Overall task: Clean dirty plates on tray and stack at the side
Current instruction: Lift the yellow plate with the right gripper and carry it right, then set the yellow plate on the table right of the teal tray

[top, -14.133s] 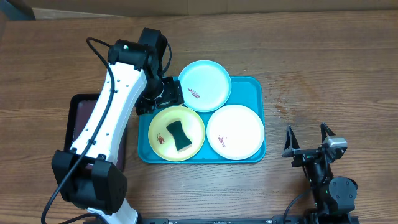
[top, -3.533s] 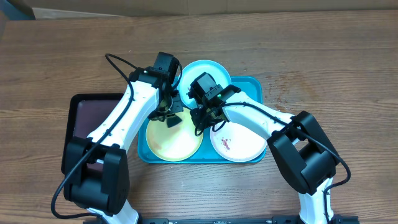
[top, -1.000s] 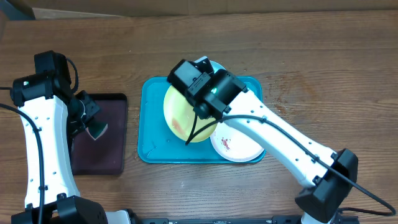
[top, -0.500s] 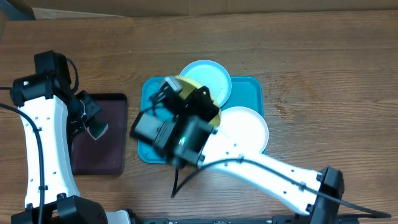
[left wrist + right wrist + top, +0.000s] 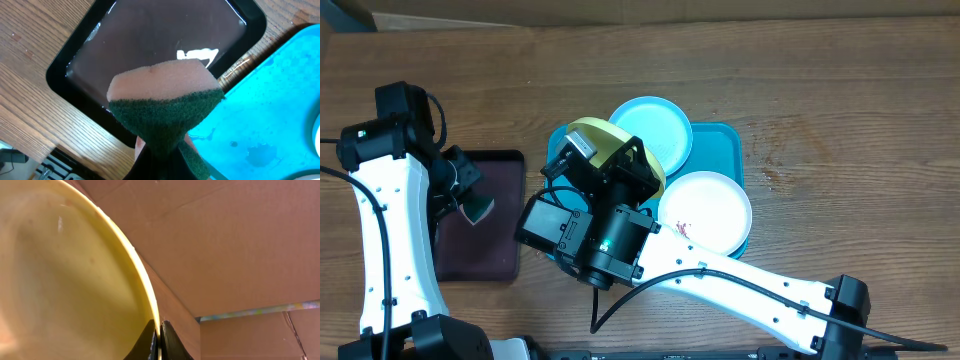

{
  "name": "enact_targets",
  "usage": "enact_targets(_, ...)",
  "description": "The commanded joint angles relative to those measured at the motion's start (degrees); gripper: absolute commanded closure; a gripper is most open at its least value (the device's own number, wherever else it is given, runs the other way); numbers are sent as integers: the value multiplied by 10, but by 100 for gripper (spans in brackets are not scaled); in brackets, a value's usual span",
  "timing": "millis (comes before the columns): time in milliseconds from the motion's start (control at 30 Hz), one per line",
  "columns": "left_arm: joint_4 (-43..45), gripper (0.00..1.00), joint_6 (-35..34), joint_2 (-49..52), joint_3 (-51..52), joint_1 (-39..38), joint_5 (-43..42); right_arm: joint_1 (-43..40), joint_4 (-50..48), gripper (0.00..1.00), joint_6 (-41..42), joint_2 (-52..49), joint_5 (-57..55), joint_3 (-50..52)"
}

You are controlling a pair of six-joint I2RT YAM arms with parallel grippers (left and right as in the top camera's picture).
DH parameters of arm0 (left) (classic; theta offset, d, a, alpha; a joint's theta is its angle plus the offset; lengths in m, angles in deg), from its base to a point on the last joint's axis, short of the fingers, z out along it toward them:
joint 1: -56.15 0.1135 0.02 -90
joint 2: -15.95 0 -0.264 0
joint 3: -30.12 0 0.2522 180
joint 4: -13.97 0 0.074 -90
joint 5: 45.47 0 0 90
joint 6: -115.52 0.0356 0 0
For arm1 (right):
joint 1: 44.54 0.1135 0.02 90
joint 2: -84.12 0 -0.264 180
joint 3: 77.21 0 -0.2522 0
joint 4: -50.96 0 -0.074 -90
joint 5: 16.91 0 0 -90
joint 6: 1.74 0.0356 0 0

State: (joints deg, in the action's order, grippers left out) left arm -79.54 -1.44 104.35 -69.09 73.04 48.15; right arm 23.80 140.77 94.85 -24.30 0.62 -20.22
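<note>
**A:** What do you see from the overhead camera?

**B:** I see the large teal-blue rectangular plastic tray in the centre of the frame. The round light blue plastic plate lies at its upper part, and the round white plastic plate lies at its lower right, with a small reddish smear on it. The round yellow-green plastic plate is lifted and tilted over the left half of the tray.

**A:** Which arm holds it?

**B:** The right gripper. In the right wrist view I see its two fingers pressed together on the rim of the yellow-green plate.

**A:** And the left gripper?

**B:** The left gripper is clamped on a sponge with a pink foam body and a dark green scrub side. In the overhead view it is at the left of the frame, above the smaller dark maroon-black rectangular tray. This tray sits on the brown wooden table, just beside the teal one.
</note>
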Motion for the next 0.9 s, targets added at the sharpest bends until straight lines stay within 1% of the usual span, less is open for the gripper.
enact_targets(0,1,96,7,0,2,1,-3,-3,-5,96,11,19,-2,-15)
enact_targets(67,1,96,7,0,2,1,-2,-12,-8,96,38,19,40,-15)
enact_targets(133,1,96,7,0,2,1,-2,-35,-7,96,96,19,114,-15)
enact_targets(233,2,96,9,0,2,1,-3,-102,-2,96,195,19,242,-14)
enact_targets(333,2,96,9,0,2,1,-3,-196,3,96,263,19,373,-14)
enact_targets(400,3,96,8,0,3,1,-7,-260,2,96,285,19,467,-14)
enact_targets(433,3,96,8,0,3,1,-10,-305,-2,96,291,19,538,-14)
enact_targets(533,3,96,9,0,3,1,-18,-403,-12,96,290,19,701,-14)
enact_targets(600,3,96,9,0,3,1,-18,-465,-14,96,290,19,782,-10)
enact_targets(667,2,96,9,0,4,1,-18,-513,-14,96,290,19,815,-5)
enact_targets(867,6,96,9,0,18,0,-17,-607,-15,96,275,19,800,47)
